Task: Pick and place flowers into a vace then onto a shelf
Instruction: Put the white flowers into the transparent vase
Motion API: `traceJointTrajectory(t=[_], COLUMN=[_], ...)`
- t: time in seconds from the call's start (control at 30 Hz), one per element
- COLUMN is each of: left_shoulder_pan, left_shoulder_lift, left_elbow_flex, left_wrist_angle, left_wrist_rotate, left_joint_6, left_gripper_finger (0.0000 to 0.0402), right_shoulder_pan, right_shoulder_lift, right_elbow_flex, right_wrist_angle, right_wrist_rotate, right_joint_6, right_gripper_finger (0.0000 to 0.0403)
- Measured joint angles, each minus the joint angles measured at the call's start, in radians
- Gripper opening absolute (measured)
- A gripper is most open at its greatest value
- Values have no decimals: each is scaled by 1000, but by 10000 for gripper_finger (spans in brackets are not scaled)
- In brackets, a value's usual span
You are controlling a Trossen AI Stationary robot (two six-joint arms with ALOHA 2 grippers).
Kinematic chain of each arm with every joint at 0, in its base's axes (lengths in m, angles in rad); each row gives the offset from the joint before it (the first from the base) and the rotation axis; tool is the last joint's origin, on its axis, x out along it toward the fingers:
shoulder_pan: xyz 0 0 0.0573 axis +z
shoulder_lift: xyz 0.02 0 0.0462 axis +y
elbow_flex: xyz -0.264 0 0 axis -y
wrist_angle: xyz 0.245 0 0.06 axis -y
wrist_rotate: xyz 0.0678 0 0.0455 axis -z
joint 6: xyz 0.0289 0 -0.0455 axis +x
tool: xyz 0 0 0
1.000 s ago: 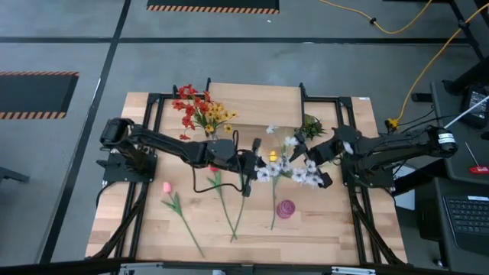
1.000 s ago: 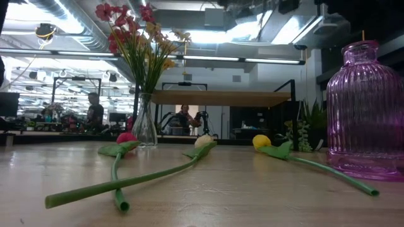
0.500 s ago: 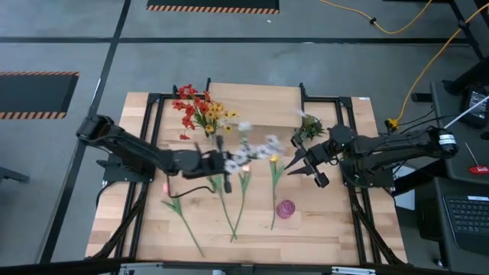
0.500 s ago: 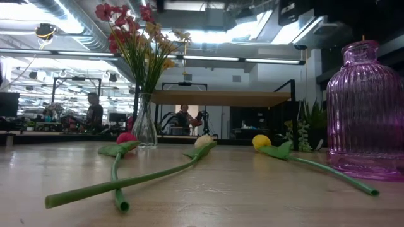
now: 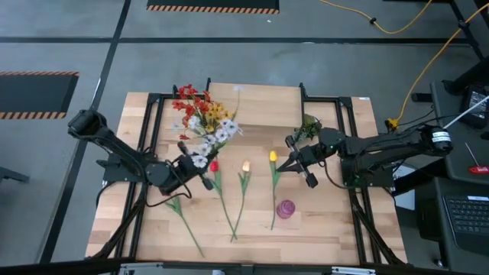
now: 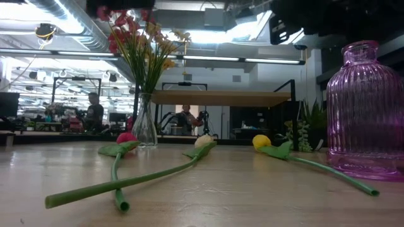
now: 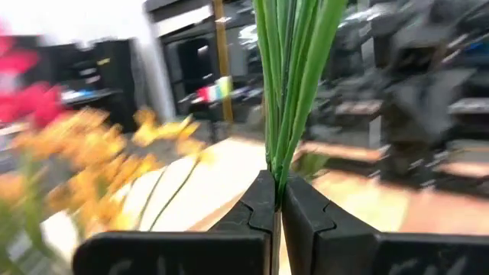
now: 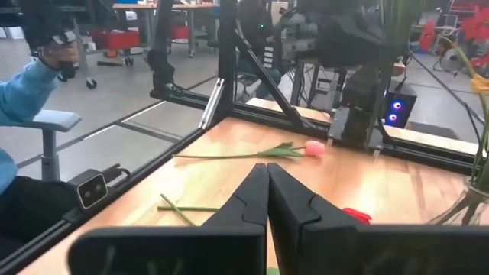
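Over the table [image 5: 336, 229], left end effector [image 7: 276, 200] grips white spray [image 5: 208, 139]; right end effector [image 8: 267, 186] clenched empty

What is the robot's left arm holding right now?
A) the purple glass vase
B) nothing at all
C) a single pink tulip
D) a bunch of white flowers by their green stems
D: the left wrist view shows the left gripper pinched shut on a bundle of green stems, and from above the white flowers sit at that arm's tip, beside the red and yellow bouquet.
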Motion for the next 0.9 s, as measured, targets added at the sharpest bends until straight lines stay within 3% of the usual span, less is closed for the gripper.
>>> traceJointTrajectory(t=[0.2,0.6,0.77,0.9], left_shoulder_pan=[-44,-88,-166,-234], left_shoulder_lift=[5,52,102,132], left_elbow_flex=[-61,-91,-51,-10], left_wrist_angle=[7,23,41,41], left_wrist_rotate=[-166,-194,-333,-341], left_joint_6=[-95,-142,-106,-87], left_gripper_finger=[3,3,3,3], right_shoulder_pan=[0,-6,-34,-44], right_shoulder_lift=[13,13,13,13], right_elbow_flex=[0,0,0,0], right_wrist_angle=[9,5,1,1], right_wrist_rotate=[1,0,0,0], right_joint_6=[-48,-123,-138,-131], right_gripper_finger=[3,5,5,5])
